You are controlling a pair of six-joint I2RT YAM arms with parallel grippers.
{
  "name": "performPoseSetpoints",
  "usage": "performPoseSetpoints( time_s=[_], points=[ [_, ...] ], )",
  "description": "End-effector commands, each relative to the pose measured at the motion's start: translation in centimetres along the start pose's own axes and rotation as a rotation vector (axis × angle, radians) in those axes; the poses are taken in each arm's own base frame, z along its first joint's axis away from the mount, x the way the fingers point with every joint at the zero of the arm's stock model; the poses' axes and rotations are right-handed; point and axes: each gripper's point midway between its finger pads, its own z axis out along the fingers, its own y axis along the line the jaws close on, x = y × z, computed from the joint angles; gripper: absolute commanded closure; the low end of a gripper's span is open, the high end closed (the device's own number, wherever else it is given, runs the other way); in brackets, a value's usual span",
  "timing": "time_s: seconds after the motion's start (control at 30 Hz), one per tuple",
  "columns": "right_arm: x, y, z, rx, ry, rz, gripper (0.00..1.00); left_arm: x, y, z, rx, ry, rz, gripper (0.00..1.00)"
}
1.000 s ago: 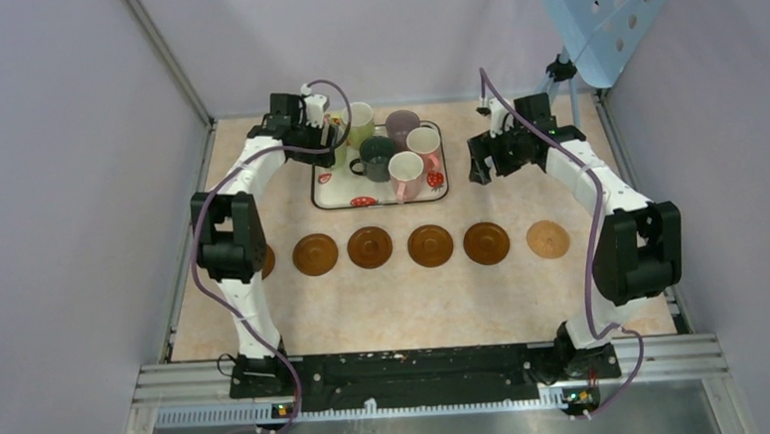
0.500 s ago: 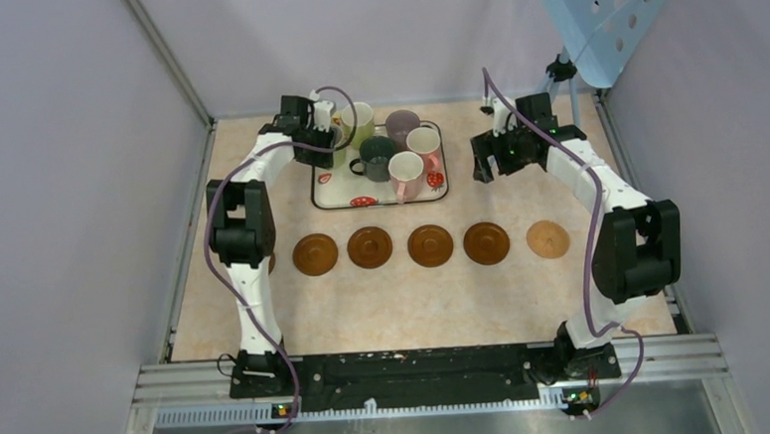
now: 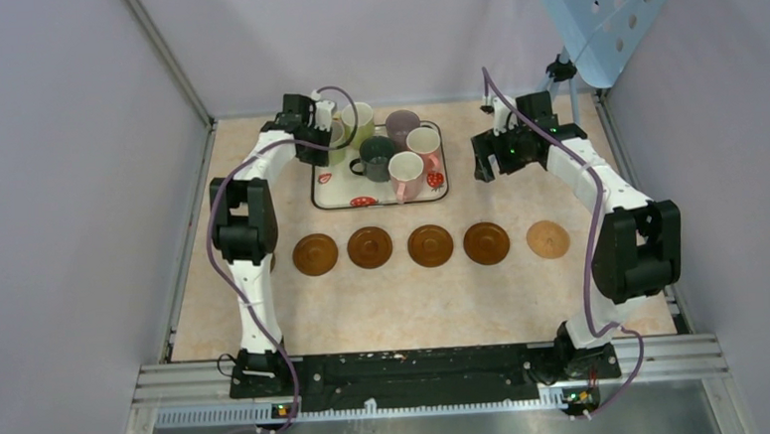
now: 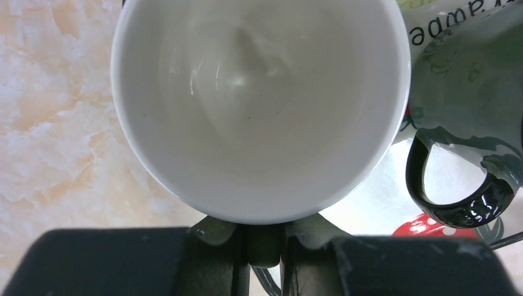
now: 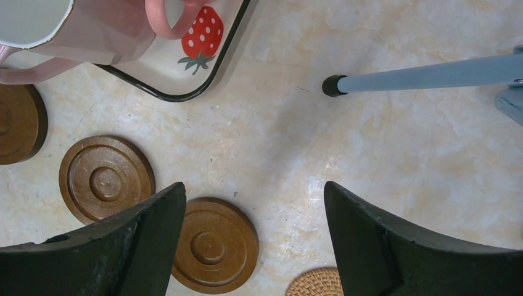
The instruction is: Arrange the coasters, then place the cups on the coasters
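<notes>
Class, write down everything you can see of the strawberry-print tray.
The tray is a white rectangle with rounded corners, a thin dark raised rim and red strawberry prints; it looks glossy, perhaps enamel. It lies flat on the marbled beige tabletop, far middle, beyond the row of coasters and apart from them. Handled mugs stand on it, leaving its near-left part bare.

The pale green round ceramic mug (image 4: 259, 111) is showing a white inside. The glossy handled ceramic mug (image 4: 475, 105) is looking dark grey-teal. The white rectangular tray (image 5: 172, 69) is carrying red, white-dotted strawberries and a black rim. The round brown wooden coasters (image 5: 214, 245) are showing concentric rings on the beige marbled table (image 5: 370, 154).
</notes>
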Motion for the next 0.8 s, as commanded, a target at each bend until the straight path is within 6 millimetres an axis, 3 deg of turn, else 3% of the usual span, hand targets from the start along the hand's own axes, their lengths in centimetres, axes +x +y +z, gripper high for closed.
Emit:
performPoseSetpoints(
  time_s=[0.0, 0.23, 0.37, 0.6, 0.77],
  points=[
    [-2.3, -0.1, -1.2, 0.008, -0.064, -0.027, 0.19, -4.4, 1.1, -3.3, -0.067, -0.114, 0.02, 0.98],
    [-2.7, 0.2, -1.1, -0.016, -0.074, -0.045, 0.19, -8.0, 2.3, -8.6, -0.04, -0.275, 0.004, 1.0],
    [-2.6, 0.5, -1.2, -0.029, -0.076, -0.054, 0.19, -8.2, 3.5, -12.8, -0.015, -0.335, 0.015, 1.0],
    [-1.6, 1.2, -1.3, -0.059, -0.083, -0.062, 0.19, -2.1, 9.1, -20.3, 0.03, -0.35, 0.011, 1.0],
    [-0.6, 1.7, -1.2, -0.076, -0.077, -0.056, 0.19, 4.1, 10.8, -24.2, 0.027, -0.296, 0.047, 1.0]
  ],
)
